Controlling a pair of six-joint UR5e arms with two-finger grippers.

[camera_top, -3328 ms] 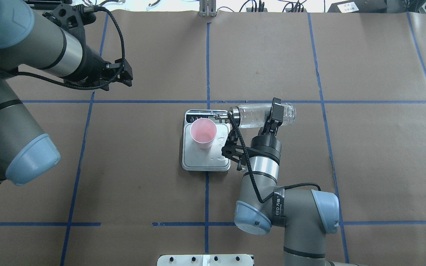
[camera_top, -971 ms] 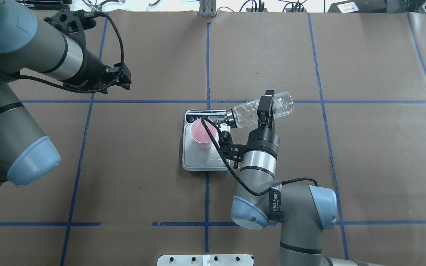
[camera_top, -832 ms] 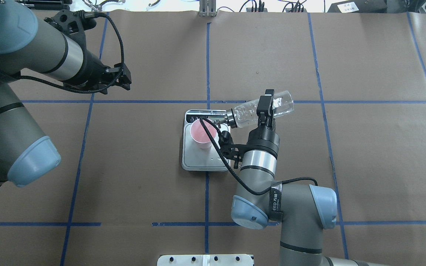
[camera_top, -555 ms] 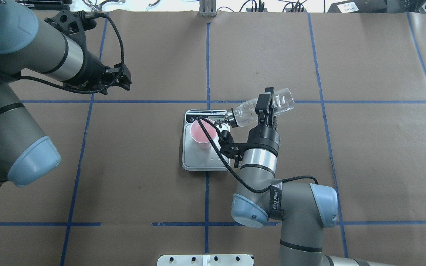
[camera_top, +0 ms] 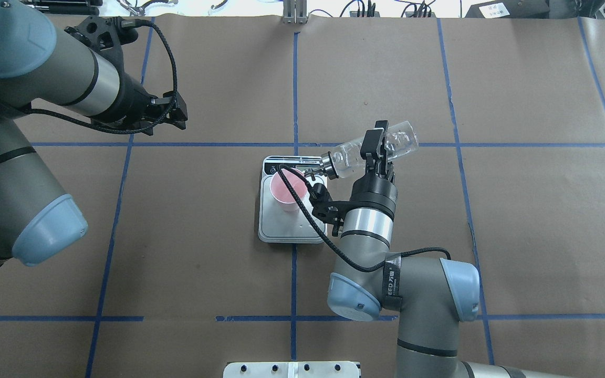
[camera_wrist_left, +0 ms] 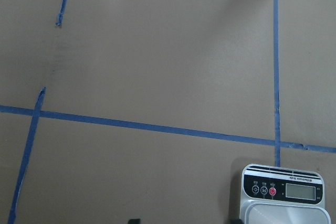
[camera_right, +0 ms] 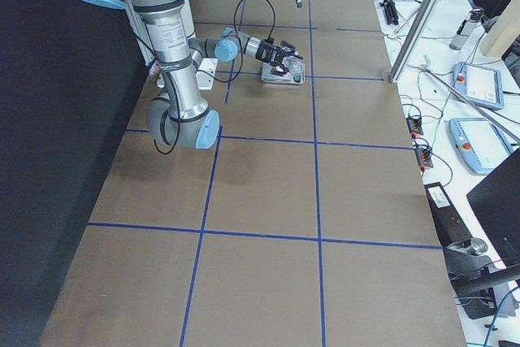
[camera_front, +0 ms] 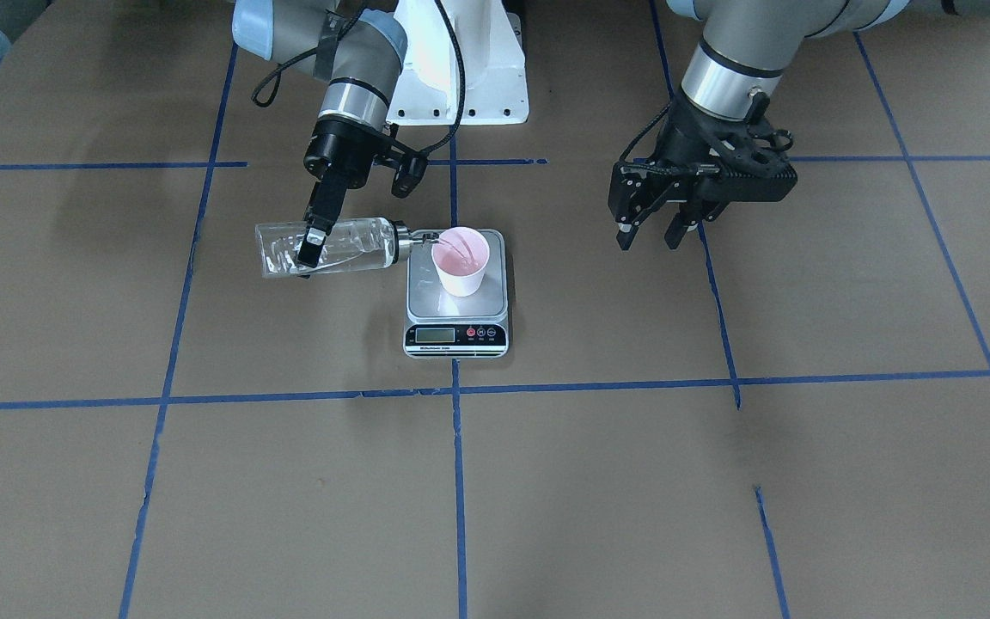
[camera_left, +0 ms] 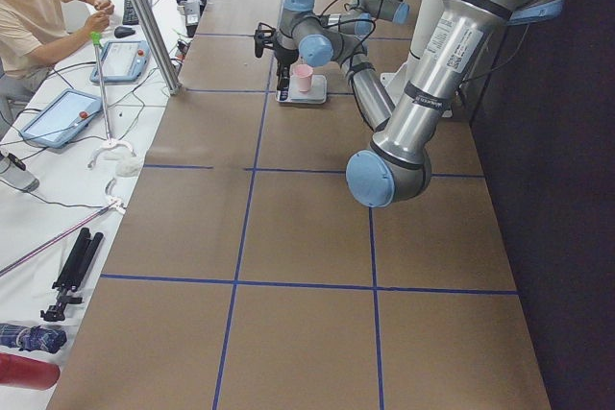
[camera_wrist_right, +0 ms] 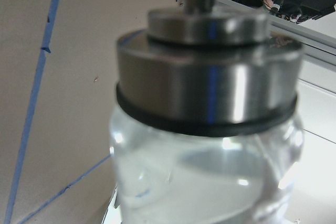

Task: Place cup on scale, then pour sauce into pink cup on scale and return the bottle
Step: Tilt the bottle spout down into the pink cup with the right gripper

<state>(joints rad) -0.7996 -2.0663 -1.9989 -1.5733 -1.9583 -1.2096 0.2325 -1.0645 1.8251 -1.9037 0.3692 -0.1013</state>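
1. The cup [camera_front: 461,262] stands upright on the platform of the scale [camera_front: 488,301].
2. The right fingers [camera_front: 316,225] are closed around the middle of the bottle [camera_front: 349,245], which lies almost level just beside the scale, spout at the cup's rim.
3. The sauce [camera_wrist_right: 210,182] fills part of the bottle.
4. The left fingers [camera_front: 621,215] are spread wide and empty above the worktop [camera_front: 718,481], well apart from the scale, on its other side.

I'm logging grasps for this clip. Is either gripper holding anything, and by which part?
The right gripper holds the bottle around the middle of its glass body, spout tipped toward the cup. The left gripper is open and holds nothing.
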